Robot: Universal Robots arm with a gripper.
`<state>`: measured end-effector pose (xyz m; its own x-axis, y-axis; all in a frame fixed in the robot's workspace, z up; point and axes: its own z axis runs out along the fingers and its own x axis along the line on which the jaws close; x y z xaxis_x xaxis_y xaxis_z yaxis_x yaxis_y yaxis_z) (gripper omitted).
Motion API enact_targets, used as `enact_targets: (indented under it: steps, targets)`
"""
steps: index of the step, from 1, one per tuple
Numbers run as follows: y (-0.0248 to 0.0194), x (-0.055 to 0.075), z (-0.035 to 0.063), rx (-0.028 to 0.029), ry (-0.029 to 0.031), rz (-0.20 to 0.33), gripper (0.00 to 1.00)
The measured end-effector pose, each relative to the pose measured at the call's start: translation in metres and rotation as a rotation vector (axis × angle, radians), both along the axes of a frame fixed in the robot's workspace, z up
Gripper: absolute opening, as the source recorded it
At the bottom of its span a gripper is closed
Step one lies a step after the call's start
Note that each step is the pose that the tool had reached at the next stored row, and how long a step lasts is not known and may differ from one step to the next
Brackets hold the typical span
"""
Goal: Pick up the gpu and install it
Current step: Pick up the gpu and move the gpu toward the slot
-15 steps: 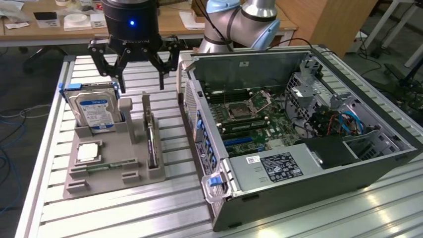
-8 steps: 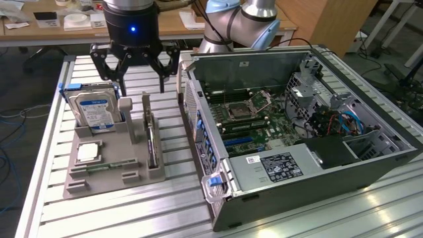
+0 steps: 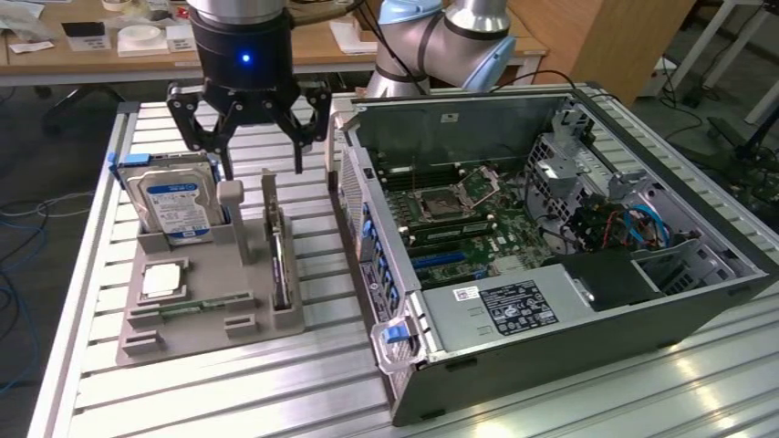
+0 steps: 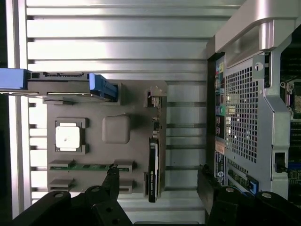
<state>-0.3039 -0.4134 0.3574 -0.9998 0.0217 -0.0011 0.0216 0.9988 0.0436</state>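
Where the slotted aluminium bench (image 3: 244, 392) (image 4: 117, 47) carries everything, the biggest item is the open computer case (image 3: 585, 365) (image 4: 244, 108). It lies on its side toward the exterior view's right, with its motherboard (image 3: 462, 219) and labelled power supply (image 3: 512, 306) exposed. Beside it, toward the exterior view's left, sits a grey parts holder (image 3: 207, 274) (image 4: 99, 150), close to the case but apart from it.

The end effector (image 3: 259, 169) (image 4: 158, 172) hangs above the side of that holder nearest the case. Its black fingers are spread wide and grip nothing. From the wrist view, one finger stands over the holder and the other over the bare bench between holder and case.

A silver hard drive (image 3: 177, 205) (image 4: 56, 84) with a blue-and-white label stands upright in the holder's far corner, on the side away from the case. The gpu (image 3: 280, 260) (image 4: 154, 165) stands on its long edge in a narrow slot along the holder's side nearest the case. It is a thin dark card. In the wrist view it runs between the two spread fingers, and neither finger touches it.

A square processor chip (image 3: 162, 280) (image 4: 67, 137) lies flat in its recess near the side of the holder away from the case. A slim green RAM stick (image 3: 195, 306) (image 4: 89, 166) lies in a groove just nearer than the chip in the exterior view.
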Motion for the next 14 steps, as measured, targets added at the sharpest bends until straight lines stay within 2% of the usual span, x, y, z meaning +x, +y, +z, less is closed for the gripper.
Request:
enact_targets:
  steps: [14]
  targets:
    - [-0.0003, 0.0000, -0.0102, -0.0001, 0.0001, 0.000, 0.76]
